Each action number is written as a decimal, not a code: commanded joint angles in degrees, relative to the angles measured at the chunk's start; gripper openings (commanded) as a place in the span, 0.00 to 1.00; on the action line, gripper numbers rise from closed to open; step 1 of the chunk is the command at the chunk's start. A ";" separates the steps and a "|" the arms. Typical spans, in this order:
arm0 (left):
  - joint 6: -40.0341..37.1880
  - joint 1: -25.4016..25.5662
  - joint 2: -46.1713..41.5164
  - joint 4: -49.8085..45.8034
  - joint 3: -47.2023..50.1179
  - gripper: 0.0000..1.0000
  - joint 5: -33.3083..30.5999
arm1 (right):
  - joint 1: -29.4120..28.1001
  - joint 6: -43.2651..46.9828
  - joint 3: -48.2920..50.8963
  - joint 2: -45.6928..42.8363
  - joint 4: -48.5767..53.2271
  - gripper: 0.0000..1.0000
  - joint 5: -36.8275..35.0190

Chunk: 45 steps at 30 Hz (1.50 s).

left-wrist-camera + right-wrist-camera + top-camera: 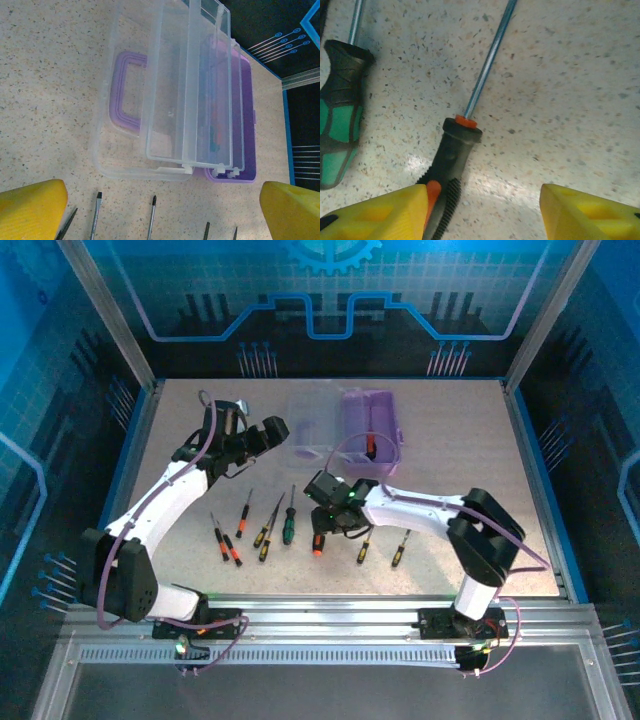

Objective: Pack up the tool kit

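desk top is speckled beige stone-look, with a glossy patch of glare in the right wrist view. thin blue edging runs down its left and right sides. aluminium posts rise from the far corners. back wall is dark blue with a bright circuit-trace print and a gear graphic top centre, side walls same style. aluminium rails and a slotted strip run along the near edge

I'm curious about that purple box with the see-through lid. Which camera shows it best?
The left wrist view: the case lies open, close up, its clear lid and purple handle plain. The top view shows it small and far, a cable crossing it. The right wrist view faces screwdrivers on the table.
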<state>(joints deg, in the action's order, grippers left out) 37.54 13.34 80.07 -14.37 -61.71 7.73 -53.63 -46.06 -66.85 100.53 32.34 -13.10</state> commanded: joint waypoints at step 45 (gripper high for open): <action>1.40 -0.24 -0.65 0.31 -0.34 0.99 2.05 | -1.56 2.45 -1.29 5.27 -1.01 0.25 -0.45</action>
<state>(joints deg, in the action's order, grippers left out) 37.74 13.34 80.07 -14.33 -61.71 8.69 -55.81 -46.19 -68.99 107.57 29.06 -11.62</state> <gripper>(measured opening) 0.993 0.276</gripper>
